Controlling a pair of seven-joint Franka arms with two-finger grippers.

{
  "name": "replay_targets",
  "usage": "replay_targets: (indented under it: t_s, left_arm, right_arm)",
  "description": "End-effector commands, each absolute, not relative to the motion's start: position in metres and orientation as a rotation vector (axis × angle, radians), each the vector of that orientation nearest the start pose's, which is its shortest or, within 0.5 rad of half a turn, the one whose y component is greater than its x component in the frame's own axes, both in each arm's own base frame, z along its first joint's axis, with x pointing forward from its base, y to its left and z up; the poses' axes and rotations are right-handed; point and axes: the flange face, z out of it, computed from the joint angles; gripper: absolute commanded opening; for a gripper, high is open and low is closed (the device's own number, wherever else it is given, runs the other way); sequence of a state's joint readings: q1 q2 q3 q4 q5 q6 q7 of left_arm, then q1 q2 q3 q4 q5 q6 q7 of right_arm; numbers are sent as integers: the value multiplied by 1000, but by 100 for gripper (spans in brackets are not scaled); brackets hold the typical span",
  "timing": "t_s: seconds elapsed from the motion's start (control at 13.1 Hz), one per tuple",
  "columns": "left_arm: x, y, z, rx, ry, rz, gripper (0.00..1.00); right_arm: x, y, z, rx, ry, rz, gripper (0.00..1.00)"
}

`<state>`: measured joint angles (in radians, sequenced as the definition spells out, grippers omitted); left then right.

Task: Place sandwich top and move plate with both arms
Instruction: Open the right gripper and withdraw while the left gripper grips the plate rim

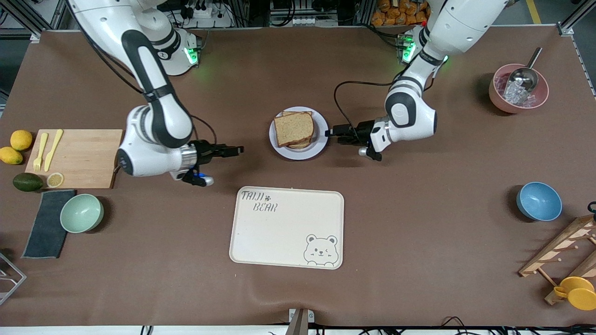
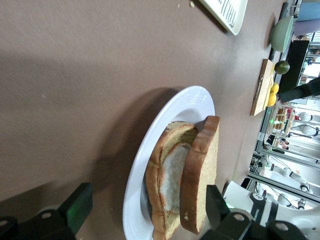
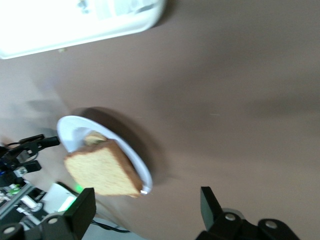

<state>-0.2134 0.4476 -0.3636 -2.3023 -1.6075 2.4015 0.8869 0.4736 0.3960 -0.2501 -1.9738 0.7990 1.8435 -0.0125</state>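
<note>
The plate point(image 1: 298, 153) sits mid-table with the sandwich on it. The sandwich top point(image 1: 292, 128) lies on the lower slice, a little askew. In the left wrist view the top slice point(image 2: 202, 170) covers a slice with egg white point(image 2: 172, 172) on the plate point(image 2: 165, 120). My left gripper point(image 1: 331, 132) is open at the plate's rim on the left arm's side, and its jaws frame the plate edge and sandwich point(image 2: 147, 202). My right gripper point(image 1: 238, 150) is open and empty, held up over the table, a short way off the plate toward the right arm's end. Its wrist view point(image 3: 146, 202) shows the plate point(image 3: 70, 131) and bread point(image 3: 100, 172) ahead.
A cream bear tray point(image 1: 286, 228) lies nearer the front camera than the plate. A cutting board point(image 1: 79, 156), a green bowl point(image 1: 81, 212) and a dark cloth point(image 1: 46, 223) are at the right arm's end. A pink bowl point(image 1: 518, 88), a blue bowl point(image 1: 538, 201) and a wooden rack point(image 1: 563, 251) are at the left arm's end.
</note>
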Motion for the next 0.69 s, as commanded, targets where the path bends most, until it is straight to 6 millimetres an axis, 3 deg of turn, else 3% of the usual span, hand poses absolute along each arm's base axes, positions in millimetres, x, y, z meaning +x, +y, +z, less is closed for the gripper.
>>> replay_targets:
  t_s: [0.0,0.38,0.61]
  left_arm:
    - [389,-297,139,2177,49,-166,100]
    - [381,-304,133,2194,53,-173,100]
    - [382,-305,133,2191,67,-170,96]
  right_arm:
    - [549,138,275,-2545,271,721,100]
    - [563,84,296,-2674,235,733,100]
    - [570,61,343,-2787,172,640,100]
